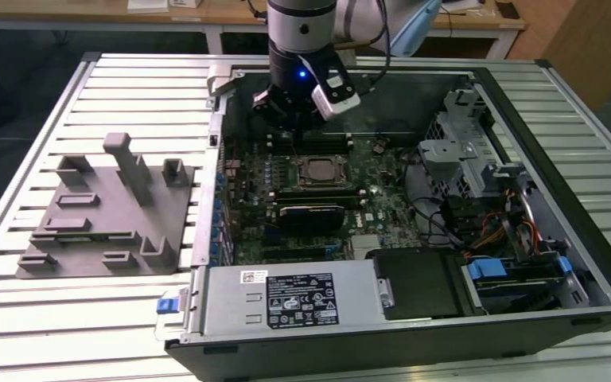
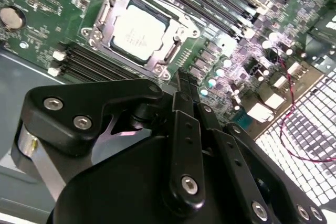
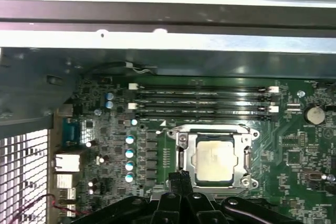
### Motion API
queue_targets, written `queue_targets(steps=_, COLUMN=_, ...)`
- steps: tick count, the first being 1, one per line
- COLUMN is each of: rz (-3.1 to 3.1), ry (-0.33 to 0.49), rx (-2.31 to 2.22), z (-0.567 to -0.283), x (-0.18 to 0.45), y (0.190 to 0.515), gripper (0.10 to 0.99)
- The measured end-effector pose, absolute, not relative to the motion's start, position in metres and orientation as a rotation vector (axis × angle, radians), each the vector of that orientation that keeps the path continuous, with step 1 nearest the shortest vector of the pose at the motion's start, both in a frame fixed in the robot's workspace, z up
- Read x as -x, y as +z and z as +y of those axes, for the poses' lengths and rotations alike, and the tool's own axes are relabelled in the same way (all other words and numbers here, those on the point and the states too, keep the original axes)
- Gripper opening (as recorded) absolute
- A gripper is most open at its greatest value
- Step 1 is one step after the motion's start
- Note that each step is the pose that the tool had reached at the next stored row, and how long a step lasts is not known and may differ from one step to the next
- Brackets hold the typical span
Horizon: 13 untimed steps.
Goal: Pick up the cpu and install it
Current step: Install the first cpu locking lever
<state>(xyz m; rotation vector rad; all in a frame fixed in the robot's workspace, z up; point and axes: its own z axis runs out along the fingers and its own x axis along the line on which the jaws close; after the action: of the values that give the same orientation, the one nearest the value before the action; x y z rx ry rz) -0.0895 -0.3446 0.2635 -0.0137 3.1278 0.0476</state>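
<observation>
We see the cpu (image 3: pixel 216 158) seated in its socket frame (image 3: pixel 180 141) on the motherboard (image 1: pixel 385 208), centre of the exterior view. The gripper (image 2: pixel 185 88) hangs just above the board beside the socket in the second wrist view, fingers (image 3: pixel 181 179) pressed together, holding nothing. The grey fixture (image 1: pixel 104 208) sits at left, well apart.

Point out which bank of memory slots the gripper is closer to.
The bank of memory slots beyond the cpu, directly beneath the gripper. The other bank lies on the cpu's opposite side, toward the power supply.
</observation>
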Motion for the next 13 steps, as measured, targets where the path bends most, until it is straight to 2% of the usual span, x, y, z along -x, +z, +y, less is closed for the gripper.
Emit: queue_targets(steps=13, rz=3.128, ry=0.048, rx=0.014, z=-0.345, x=0.112, y=0.263, gripper=0.106)
